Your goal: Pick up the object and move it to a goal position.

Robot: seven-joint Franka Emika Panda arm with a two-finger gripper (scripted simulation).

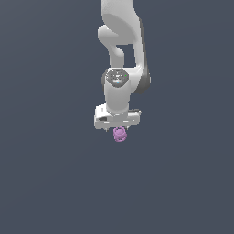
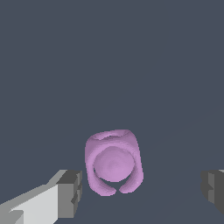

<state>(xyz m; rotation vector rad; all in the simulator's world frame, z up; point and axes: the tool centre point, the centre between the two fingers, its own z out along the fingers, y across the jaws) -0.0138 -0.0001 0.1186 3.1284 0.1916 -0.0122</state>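
Note:
The object (image 2: 113,162) is a small light-purple lumpy knob with a round dome in its middle, resting on the flat dark grey ground. My gripper (image 2: 142,192) is open and straddles it. One dark finger pad (image 2: 70,192) stands close beside the knob with a thin gap, and the other pad (image 2: 214,190) is much farther off. Neither pad touches it. In the exterior view the object (image 1: 119,134) peeks out just beneath the white gripper (image 1: 119,130), whose fingertips I cannot make out there.
The white arm (image 1: 121,41) rises straight up behind the hand. Around it there is only uniform dark grey ground (image 1: 50,173), with no other objects, edges or goal marker in sight.

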